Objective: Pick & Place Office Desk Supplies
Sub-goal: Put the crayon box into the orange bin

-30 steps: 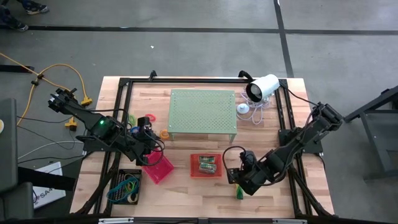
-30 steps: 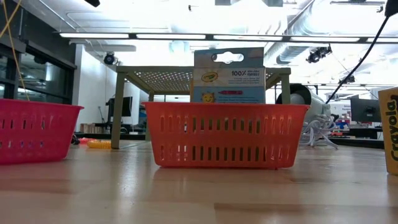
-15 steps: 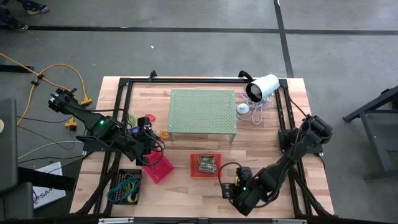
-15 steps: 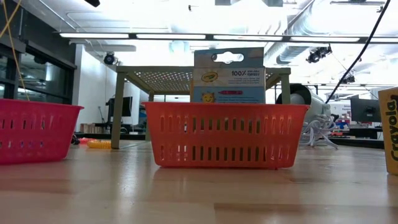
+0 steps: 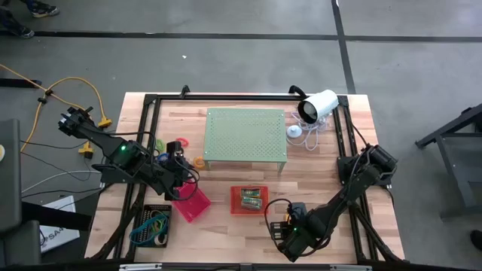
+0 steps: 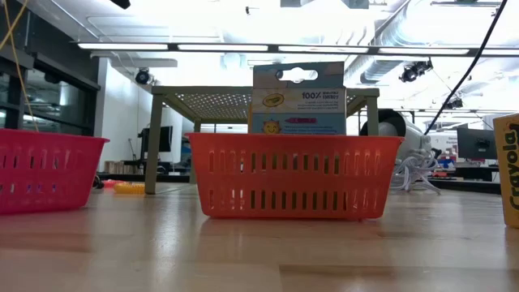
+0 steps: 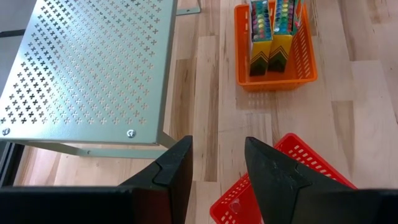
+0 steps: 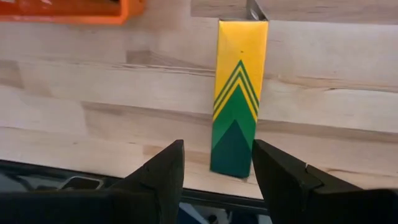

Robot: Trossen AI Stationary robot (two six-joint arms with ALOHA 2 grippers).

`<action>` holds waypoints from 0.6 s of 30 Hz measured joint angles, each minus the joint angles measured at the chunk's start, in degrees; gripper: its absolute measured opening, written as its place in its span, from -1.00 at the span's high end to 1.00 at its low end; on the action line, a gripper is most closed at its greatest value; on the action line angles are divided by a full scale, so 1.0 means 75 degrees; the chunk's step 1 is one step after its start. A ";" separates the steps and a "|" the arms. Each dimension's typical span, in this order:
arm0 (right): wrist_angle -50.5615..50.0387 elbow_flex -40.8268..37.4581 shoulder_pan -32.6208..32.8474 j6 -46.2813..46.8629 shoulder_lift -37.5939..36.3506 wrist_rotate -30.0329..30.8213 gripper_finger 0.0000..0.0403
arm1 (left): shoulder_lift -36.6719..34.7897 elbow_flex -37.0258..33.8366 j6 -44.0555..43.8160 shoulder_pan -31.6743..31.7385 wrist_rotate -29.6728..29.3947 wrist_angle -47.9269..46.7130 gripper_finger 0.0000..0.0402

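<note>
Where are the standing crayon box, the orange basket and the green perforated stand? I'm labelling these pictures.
crayon box (image 8: 239, 93): right wrist view, middle of its yellow-green face.
orange basket (image 6: 296, 180): low view, front wall.
green perforated stand (image 5: 245, 134): high view, middle of its top.

bright, even light from ceiling strips — glare there, soft shadows, near tabletop blurred.

This is a robotics lab or workshop in an industrial hall. A butcher-block table in a black metal frame stands on a bare grey concrete floor marked with dark lines, a yellow cable trailing at the left. Beyond the table run exposed ceiling ducts and fluorescent strip lights (also more benches, far right).
</note>
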 joint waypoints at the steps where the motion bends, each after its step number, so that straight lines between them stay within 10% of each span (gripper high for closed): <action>1: -0.0008 -0.0001 -0.0009 -0.0032 0.0024 -0.0032 0.13 | -0.0003 0.0000 0.0000 0.0000 0.0000 0.0000 0.31; 18: -0.0215 -0.0009 -0.0228 -0.0320 0.0147 -0.0214 0.13 | -0.0003 0.0000 0.0000 0.0002 0.0000 0.0003 0.31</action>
